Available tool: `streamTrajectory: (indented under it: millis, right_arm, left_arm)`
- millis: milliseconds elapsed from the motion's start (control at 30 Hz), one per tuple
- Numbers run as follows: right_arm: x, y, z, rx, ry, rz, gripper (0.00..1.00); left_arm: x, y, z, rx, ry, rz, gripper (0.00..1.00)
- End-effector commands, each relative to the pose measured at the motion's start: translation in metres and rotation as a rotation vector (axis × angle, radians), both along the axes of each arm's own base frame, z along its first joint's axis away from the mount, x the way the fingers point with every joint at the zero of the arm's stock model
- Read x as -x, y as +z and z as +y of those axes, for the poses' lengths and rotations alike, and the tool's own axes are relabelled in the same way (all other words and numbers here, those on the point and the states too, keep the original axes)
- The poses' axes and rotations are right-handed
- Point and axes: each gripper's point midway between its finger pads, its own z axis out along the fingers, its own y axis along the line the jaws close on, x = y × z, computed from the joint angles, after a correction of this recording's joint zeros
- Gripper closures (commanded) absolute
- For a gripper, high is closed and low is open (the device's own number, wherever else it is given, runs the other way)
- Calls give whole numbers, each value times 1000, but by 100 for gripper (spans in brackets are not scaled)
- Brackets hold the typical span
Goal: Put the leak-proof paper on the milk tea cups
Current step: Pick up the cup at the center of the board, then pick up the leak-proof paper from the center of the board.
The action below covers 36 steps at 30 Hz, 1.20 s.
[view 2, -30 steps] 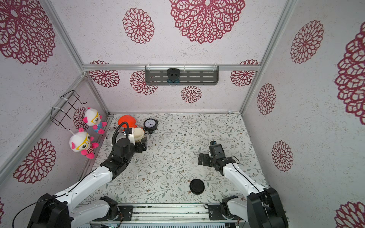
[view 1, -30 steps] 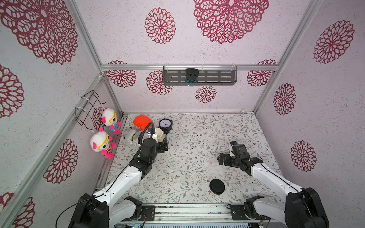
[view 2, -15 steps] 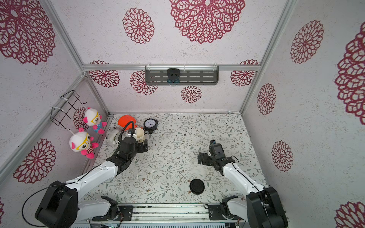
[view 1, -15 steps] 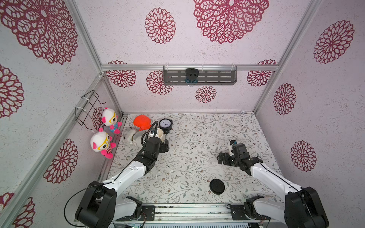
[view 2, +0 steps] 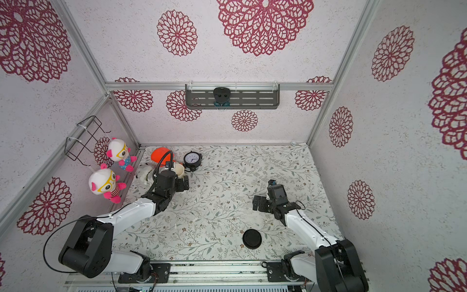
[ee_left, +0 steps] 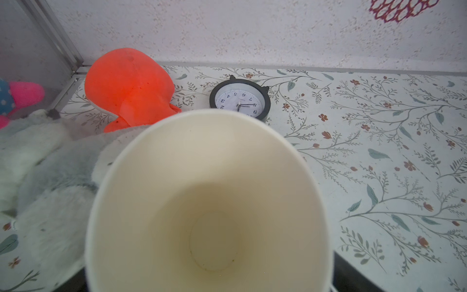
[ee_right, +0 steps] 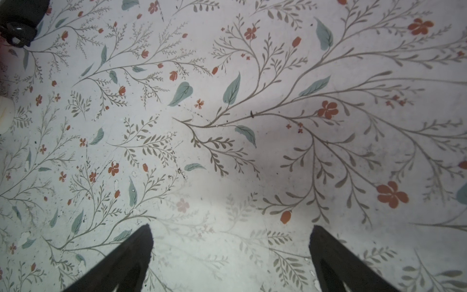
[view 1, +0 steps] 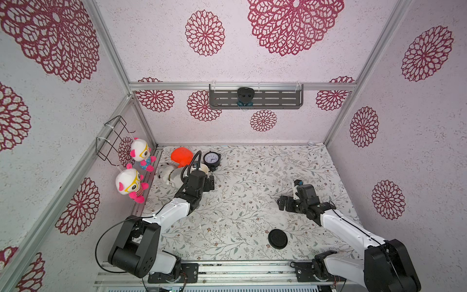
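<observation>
In the left wrist view the cup (ee_left: 209,202) hides the near edge of the clock (ee_left: 240,101) and is cut off on its own near side; the grey plush (ee_left: 50,177) is blurred.

Right end effector (ee_right: 232,228) spread; left end effector (view 1: 199,175) spread too.

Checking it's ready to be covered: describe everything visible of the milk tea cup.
The milk tea cup is cream-white paper with a thin rolled rim, its mouth open and uncovered, empty inside with a faint round mark on the bottom. It is near the table's far left corner, partly under the left pincer, a grey plush toy beside it and a black clock just beyond. Its outside is mostly hidden.
</observation>
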Motion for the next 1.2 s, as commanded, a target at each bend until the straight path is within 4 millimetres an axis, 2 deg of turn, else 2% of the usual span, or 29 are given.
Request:
streamTrajectory:
  millis: [0, 200, 367, 500, 700, 833, 967, 1167]
  right_arm:
    - [-2, 10, 6, -24, 23, -39, 1]
    - [-2, 8, 7, -29, 26, -38, 1]
    - [-2, 7, 7, -33, 26, -39, 1]
    - [1, 5, 6, -27, 23, -33, 1]
    - [12, -8, -11, 43, -39, 37, 1]
    - [22, -19, -20, 118, -72, 118, 2]
    - [23, -20, -14, 159, -59, 131, 5]
    - [21, -34, 5, 185, -22, 167, 12]
  left_arm:
    - [-15, 14, -2, 3, -8, -59, 0]
    - [-27, 10, 1, -8, -4, -70, 3]
    - [-31, 7, 1, -10, -7, -81, 15]
    - [-30, 12, -5, 14, -39, -108, 30]
    - [-16, 30, -17, 55, -112, -128, 32]
    - [6, 47, -52, 124, -267, -126, 32]
    - [36, 65, -87, 159, -387, -161, 33]
    - [68, 60, -135, 141, -495, -155, 31]
